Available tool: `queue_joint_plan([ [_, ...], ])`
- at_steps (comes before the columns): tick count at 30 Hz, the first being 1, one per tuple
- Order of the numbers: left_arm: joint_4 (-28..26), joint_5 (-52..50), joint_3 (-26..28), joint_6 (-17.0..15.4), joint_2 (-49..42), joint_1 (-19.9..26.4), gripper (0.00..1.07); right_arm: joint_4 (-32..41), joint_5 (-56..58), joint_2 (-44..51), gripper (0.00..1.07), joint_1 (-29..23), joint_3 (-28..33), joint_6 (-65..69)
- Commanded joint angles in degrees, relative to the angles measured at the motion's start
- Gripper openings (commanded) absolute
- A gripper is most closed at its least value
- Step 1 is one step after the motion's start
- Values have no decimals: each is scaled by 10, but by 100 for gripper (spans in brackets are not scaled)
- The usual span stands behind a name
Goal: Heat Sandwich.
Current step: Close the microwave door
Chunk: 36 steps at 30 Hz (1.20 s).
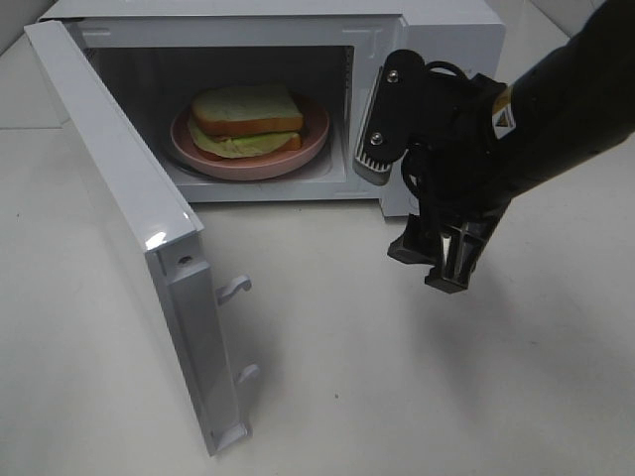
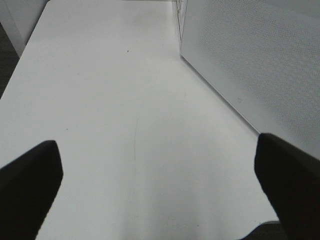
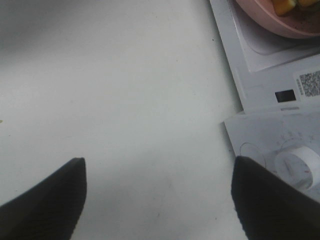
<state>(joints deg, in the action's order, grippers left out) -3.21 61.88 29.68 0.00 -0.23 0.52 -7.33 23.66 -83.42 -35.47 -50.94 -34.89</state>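
Right gripper [image 1: 444,260] hangs with its jaws wide apart and empty, just in front of the microwave [image 1: 451,30] control panel. Left gripper [image 2: 160,185] is spread too, holding nothing, low over the table [image 1: 397,397] near the door [image 1: 129,188]. I see the sandwich [image 1: 246,119] on the pink plate [image 1: 303,149] inside the cavity. That door stands open, swung out to the near left. The tabletop is plain white.

You've a white microwave [image 1: 446,30] on a white table [image 1: 397,377]. Inside it, the pink plate [image 1: 298,151] bears the sandwich [image 1: 248,111]: white bread, tan crust, pale green filling. Its door [image 2: 250,60] shows fine grey dots. Your right gripper [image 1: 434,263] is black.
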Motion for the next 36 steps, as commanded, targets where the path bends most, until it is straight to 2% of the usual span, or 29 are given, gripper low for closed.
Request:
queue_joint_plan([
  [1,-3,-5,-1,-5,-10,1,100,-1,-2,34,76,1,25,32],
  [16,-3,-5,-1,-5,-10,1,100,0,44,199,76,1,140,119],
  [23,-3,-5,-1,-5,-10,1,100,0,86,260,76,1,150,175],
  [36,-3,-5,-1,-5,-10,1,100,0,253,354,76,1,150,274],
])
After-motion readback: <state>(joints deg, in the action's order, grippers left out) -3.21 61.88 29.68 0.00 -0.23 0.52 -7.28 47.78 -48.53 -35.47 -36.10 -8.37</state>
